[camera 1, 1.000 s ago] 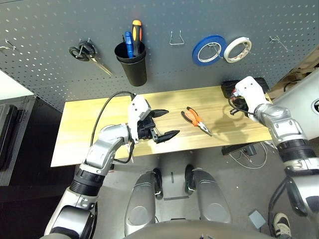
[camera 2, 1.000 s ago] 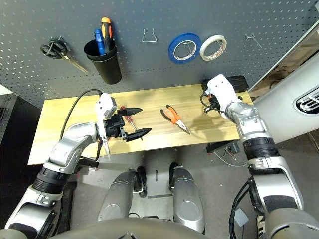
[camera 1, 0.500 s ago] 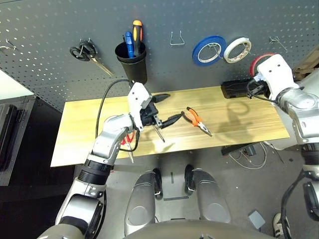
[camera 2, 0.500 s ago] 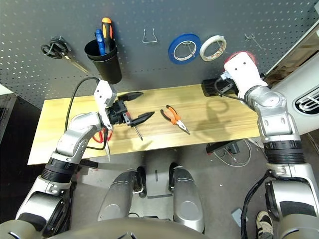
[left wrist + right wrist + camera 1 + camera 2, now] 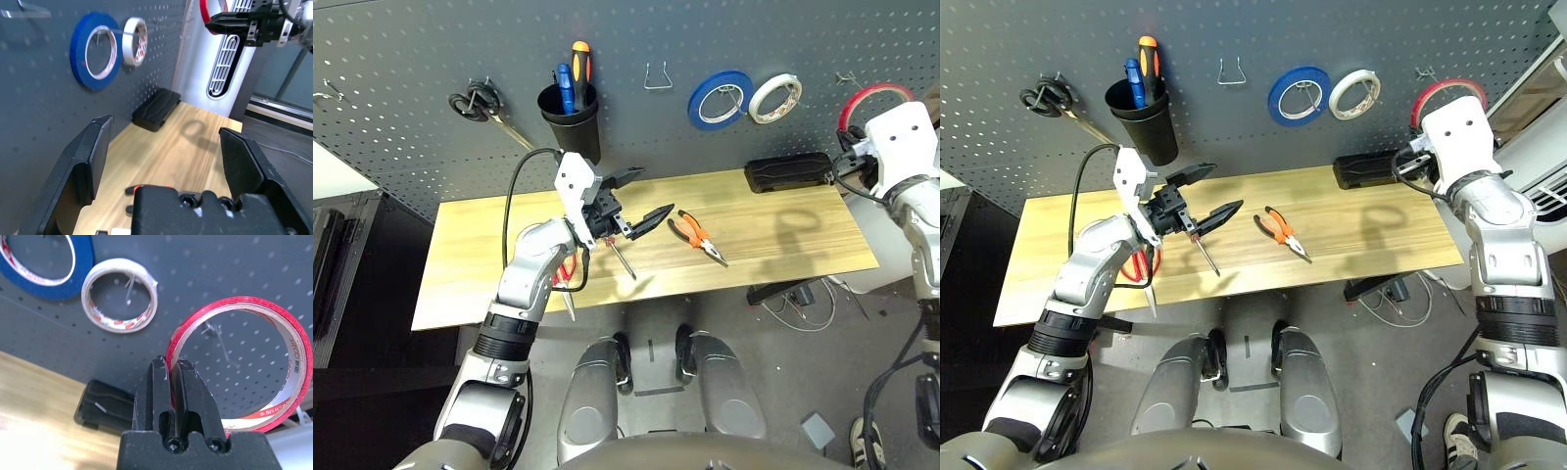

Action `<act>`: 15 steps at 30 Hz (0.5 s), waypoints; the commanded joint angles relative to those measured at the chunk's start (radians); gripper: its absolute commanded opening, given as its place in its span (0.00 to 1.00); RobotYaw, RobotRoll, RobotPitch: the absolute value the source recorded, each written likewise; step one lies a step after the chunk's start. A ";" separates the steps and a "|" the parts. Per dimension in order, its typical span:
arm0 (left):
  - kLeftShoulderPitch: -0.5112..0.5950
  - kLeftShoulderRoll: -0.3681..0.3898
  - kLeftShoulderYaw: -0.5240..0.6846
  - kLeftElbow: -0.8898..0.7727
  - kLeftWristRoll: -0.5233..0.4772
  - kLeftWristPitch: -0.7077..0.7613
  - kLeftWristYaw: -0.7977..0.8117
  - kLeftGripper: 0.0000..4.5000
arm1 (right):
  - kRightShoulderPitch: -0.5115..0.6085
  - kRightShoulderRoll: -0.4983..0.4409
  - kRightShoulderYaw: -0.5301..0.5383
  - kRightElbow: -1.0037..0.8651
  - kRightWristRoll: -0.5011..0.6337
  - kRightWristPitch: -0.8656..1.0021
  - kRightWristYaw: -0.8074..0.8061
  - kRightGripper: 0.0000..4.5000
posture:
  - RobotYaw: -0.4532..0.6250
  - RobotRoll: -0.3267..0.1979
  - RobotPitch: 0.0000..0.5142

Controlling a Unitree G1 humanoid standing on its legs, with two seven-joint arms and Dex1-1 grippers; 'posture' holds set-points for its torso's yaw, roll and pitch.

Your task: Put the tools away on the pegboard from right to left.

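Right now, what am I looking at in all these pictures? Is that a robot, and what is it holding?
Yes, it is a robot with two silver arms. Two pictures come from cameras in its head, looking down at a wooden table and a grey pegboard behind it. The other two come from small cameras on its wrists, so you look along its black fingers.

Its right gripper is shut on a thin red tape ring, held up in front of a metal hook on the board. Its left gripper is open, holds nothing, and hovers over the table.

On the table lie orange-and-black pliers, a slim screwdriver, red-handled scissors partly hidden under the left arm, and a black box.

Already on the board hang a blue tape roll, a white tape roll, black scissors and a black cup of tools.
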 commanded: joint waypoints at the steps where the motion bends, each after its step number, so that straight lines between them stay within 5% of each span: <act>1: -0.012 0.015 0.012 -0.065 -0.026 0.048 0.006 1.00 | -0.017 -0.020 -0.022 0.054 0.002 -0.028 -0.013 0.01 | 0.33 0.62 0.28; 15: -0.060 0.070 0.038 -0.121 -0.062 0.135 -0.006 1.00 | -0.193 -0.019 -0.055 0.355 0.065 -0.083 -0.016 0.01 | 0.35 0.62 0.26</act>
